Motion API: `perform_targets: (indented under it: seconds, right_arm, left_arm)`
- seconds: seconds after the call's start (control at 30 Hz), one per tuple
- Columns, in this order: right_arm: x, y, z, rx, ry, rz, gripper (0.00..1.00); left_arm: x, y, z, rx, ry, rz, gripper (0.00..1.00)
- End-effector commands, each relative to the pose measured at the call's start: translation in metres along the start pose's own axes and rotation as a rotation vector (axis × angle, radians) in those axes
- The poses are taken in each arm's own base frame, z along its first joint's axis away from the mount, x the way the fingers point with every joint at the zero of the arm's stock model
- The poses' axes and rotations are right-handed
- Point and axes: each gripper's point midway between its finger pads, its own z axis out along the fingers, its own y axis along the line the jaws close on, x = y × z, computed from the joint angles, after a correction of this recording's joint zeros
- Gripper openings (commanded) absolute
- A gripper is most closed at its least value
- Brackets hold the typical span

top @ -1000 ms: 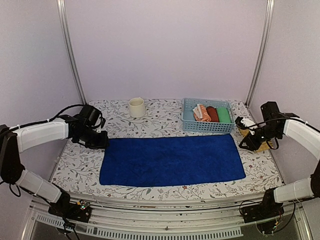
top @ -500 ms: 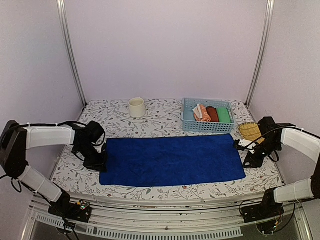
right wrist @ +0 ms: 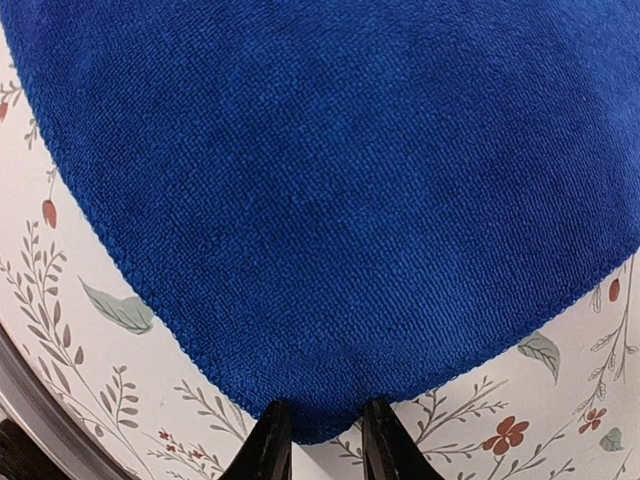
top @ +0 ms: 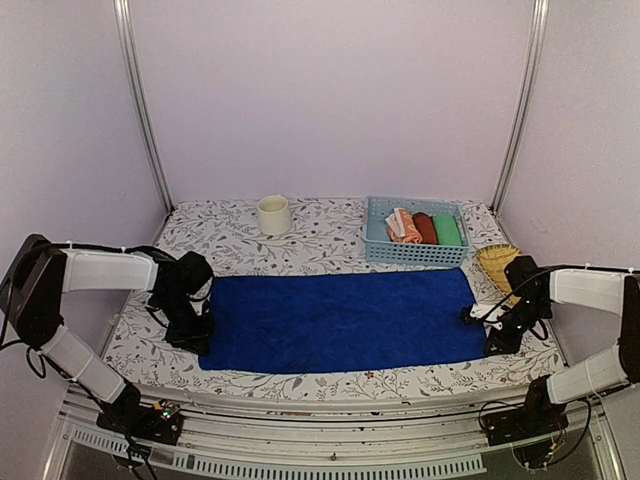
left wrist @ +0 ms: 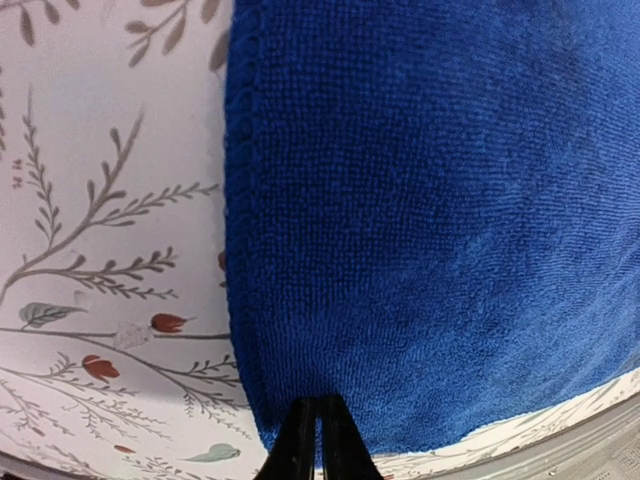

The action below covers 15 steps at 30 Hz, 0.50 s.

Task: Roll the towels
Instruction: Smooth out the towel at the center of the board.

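one blue towel (top: 340, 320), left gripper (left wrist: 318, 408) just starting to open on it, right gripper (right wrist: 320, 412) spread around its edge.

The table (top: 300, 238), covered in a floral print, carries a blue towel (top: 340, 320) spread flat from the jaws of the left gripper (top: 198, 340) to those of the right gripper (top: 491, 343). A cream cup (top: 273, 214) stands well beyond the left jaws. A blue basket (top: 385, 252) and a yellow woven dish (top: 495, 262) sit beyond the right jaws.

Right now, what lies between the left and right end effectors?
Only the blue towel, spread flat from left end effector to right end effector; the top view shows it.
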Motion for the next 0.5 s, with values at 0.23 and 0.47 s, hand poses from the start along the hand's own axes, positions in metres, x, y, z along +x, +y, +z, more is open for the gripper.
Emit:
perform_targets:
  seconds: [0.23, 0.47]
  right_arm:
    - [0.029, 0.03, -0.006, -0.038, 0.131, -0.128, 0.25]
    - [0.032, 0.044, -0.018, -0.085, 0.16, -0.16, 0.25]
  left_arm:
    - [0.054, 0.04, 0.03, -0.212, 0.239, -0.06, 0.08]
    - [0.067, 0.043, 0.029, -0.195, 0.268, -0.066, 0.08]
